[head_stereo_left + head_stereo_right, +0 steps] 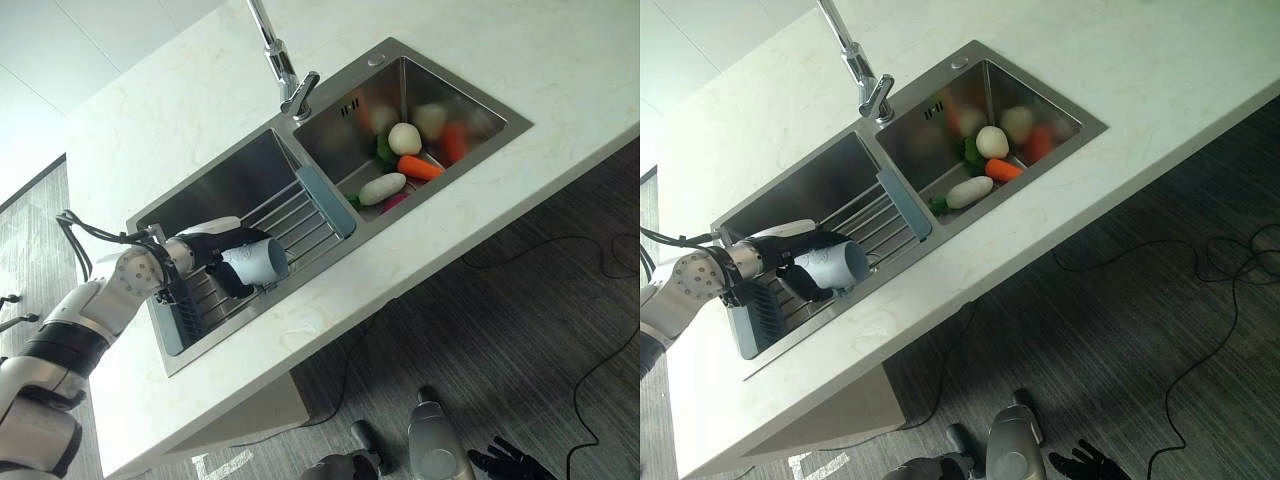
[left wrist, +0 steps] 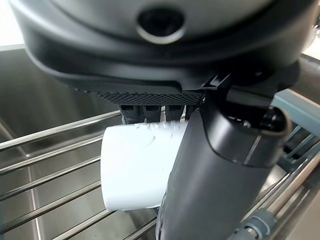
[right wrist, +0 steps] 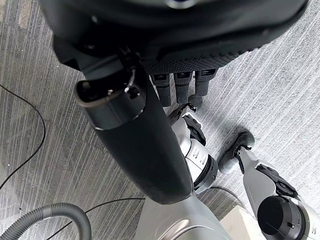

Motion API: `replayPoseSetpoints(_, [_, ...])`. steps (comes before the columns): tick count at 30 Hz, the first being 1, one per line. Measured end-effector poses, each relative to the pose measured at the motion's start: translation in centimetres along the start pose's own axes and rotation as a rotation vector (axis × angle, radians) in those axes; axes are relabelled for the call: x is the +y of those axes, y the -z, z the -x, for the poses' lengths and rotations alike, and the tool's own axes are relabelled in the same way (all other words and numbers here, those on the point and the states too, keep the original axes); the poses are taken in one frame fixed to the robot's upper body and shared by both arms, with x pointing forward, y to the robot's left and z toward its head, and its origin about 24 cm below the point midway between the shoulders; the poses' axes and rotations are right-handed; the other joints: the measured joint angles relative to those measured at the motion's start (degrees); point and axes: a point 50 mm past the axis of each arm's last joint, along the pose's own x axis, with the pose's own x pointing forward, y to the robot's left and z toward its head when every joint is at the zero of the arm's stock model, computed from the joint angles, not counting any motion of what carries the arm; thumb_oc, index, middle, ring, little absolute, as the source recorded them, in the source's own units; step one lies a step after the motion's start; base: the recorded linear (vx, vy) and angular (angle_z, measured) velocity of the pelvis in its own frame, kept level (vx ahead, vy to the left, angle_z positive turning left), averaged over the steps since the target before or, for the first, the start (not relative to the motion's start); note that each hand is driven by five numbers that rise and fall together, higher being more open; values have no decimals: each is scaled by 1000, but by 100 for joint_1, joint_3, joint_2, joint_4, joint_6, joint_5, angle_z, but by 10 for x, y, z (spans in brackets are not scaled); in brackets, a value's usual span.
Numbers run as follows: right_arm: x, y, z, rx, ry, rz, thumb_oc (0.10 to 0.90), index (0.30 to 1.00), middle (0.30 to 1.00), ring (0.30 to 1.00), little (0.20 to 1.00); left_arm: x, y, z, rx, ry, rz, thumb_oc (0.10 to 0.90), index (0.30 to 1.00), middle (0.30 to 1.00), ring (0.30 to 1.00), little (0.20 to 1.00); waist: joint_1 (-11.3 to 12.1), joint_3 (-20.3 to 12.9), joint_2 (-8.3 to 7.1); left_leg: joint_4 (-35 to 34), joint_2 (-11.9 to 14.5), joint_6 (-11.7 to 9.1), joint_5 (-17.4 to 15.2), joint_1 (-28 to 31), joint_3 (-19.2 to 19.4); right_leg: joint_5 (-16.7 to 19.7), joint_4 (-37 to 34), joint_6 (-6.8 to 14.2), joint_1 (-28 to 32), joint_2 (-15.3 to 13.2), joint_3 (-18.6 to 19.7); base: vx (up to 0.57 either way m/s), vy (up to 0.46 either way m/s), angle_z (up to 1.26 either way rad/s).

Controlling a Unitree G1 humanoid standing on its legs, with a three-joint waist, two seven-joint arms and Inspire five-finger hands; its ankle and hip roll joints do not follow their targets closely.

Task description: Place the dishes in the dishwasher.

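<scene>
A white cup [image 1: 256,265], probably light, rigid and slippery, is being clasped round its wall by the left robot hand [image 1: 205,252] above the sink rack [image 1: 290,215].

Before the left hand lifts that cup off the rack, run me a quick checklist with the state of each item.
1. Left hand curled round the cup: ok.
2. Cup lying on its side over the rack in the left basin: ok.
3. Grip firm enough to lift: cannot tell.
4. Faucet away from the cup: ok.
5. Right hand hanging low over the floor, fingers relaxed: ok.
6. Dishwasher located: cannot tell.
</scene>
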Motion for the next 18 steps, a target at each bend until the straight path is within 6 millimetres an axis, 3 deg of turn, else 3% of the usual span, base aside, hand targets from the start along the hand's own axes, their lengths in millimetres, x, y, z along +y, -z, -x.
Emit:
replayPoseSetpoints(11, [2,0,-1,0,0,-3,800,900,900,900,900,0,-5,0,-34,-12,-55,400,300,300,300,300,14,0,-92,0,11,17,11,53,-9,38,-12,-14,74,0,-31,-16,-2,1])
replayPoseSetpoints(16, [8,13,-2,33,2,-29,800,900,900,900,900,4,-10,0,-68,-96,-101,400,300,300,300,300,113,-120,-339,5,43,30,36,154,-91,50,-88,-35,261,-9,-159,-26,-27,10])
replayPoseSetpoints(18, [8,22,0,63,17,-41,800,900,900,900,900,5,-10,0,-73,-139,-139,400,300,300,300,300,190,-331,-437,5,46,30,38,168,-162,50,-135,-35,333,-22,-231,-33,-36,14])
